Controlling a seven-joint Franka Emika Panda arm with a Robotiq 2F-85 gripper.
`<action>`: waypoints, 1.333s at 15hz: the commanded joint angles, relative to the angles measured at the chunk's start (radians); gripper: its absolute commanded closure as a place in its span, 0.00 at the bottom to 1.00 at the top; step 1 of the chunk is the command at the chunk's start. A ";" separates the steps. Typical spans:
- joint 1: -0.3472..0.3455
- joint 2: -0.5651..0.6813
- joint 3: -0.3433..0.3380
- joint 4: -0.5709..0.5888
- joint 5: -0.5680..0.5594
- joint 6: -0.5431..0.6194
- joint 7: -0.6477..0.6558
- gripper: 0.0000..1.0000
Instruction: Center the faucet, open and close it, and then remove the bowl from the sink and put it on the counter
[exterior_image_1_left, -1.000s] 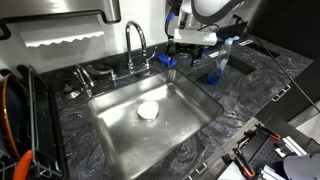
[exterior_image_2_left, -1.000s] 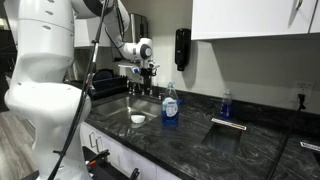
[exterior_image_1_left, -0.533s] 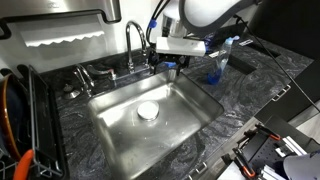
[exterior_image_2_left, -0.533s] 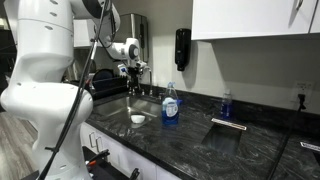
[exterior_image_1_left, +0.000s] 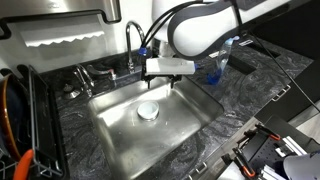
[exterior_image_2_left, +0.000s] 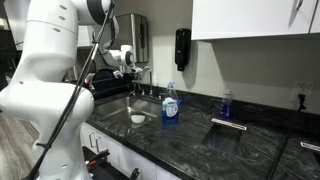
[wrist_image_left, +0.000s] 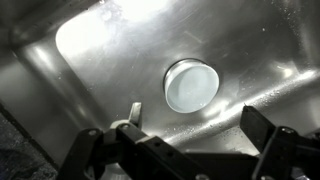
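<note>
Over the sink (exterior_image_1_left: 120, 135), the gripper (wrist_image_left: 190, 135), jaws apart and empty, now hangs beside the faucet (exterior_image_1_left: 135, 40) after swinging left; centering comes next.

One small round white bowl (exterior_image_1_left: 148, 111), one rectangular stainless-steel sink (exterior_image_1_left: 120, 137), one tall chrome gooseneck faucet (exterior_image_1_left: 129, 40), and two bottles of blue liquid (exterior_image_2_left: 171, 106) on one dark marbled stone surface (exterior_image_2_left: 200, 142).
</note>
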 joint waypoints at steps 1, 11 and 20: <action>0.012 0.069 -0.011 0.047 -0.026 0.030 0.015 0.00; 0.011 0.134 -0.043 0.087 -0.010 0.011 0.085 0.00; 0.007 0.154 -0.057 0.005 -0.024 0.113 0.075 0.00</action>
